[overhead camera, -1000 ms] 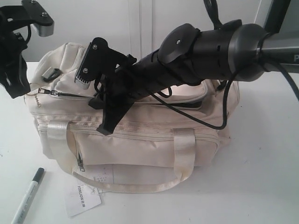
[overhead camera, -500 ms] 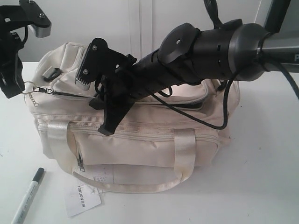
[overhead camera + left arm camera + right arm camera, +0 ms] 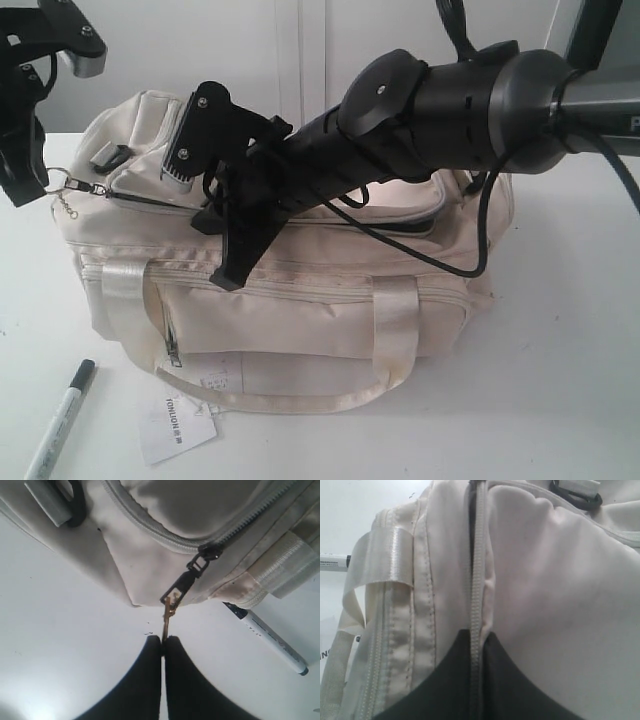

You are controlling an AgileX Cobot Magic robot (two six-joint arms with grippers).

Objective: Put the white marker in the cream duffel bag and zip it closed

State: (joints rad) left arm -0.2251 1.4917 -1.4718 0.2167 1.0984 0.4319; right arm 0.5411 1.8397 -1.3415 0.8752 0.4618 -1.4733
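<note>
A flat white tabletop [image 3: 560,400] is carrying everything. A large cream satin-like fabric duffel bag [image 3: 300,320] is sitting across its middle. A slim white marker with a dark cap [image 3: 60,420] is lying at 8 o'clock of the bag, apart from it. A white paper tag [image 3: 176,424] is resting at 7 o'clock, seemingly flat on the surface.

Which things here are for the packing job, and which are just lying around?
For the job: white marker; cream duffel bag; zipper pull, pinched by left end effector; right end effector, gripping the bag's zipper seam.
Just lying about: paper tag; white table.
</note>
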